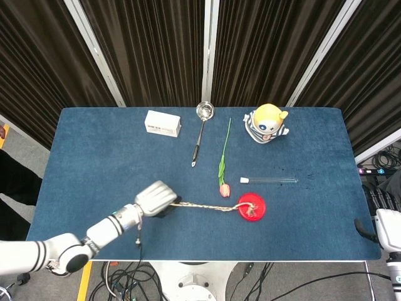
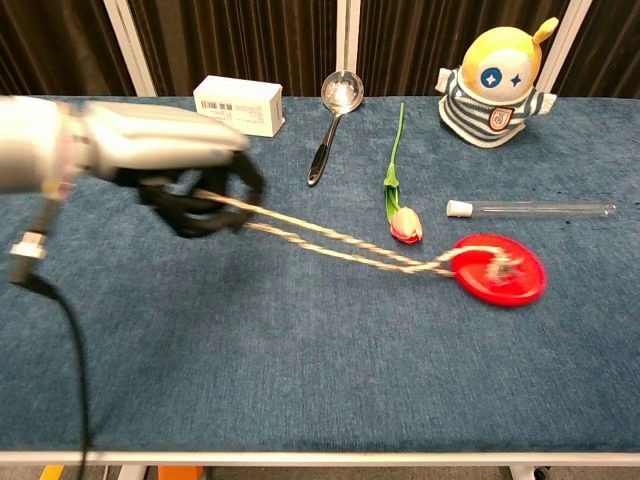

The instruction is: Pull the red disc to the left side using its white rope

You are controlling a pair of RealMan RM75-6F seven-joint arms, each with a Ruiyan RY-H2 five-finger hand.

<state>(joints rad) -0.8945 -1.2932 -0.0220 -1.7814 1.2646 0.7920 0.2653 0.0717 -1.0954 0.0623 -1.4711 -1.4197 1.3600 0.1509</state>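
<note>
We saw the left hand (image 2: 190, 170) low over the table (image 1: 94, 144), its fingers curled around the near end of the rope (image 2: 330, 243), so it was grasping the rope. The same hand (image 1: 156, 197) showed from the head view at the front of the table, left of the middle. The rope (image 1: 207, 207) ran from the hand out to its right, stretched almost straight, and ended on the disc (image 2: 499, 270), where it was tied at the middle. The disc (image 1: 251, 207) lay flat on the table, well to the right of the hand. Just beyond the rope, between hand and disc, lay a tulip (image 2: 404, 222), its bloom near the disc. A tube (image 2: 530, 209) lay just behind the disc. Farther back from the hand we noted a box (image 2: 238, 103), a ladle (image 2: 331, 120) and a doll (image 2: 497, 80). We could see only a bit of the right arm at the picture's edge, with part of the right hand.
</note>
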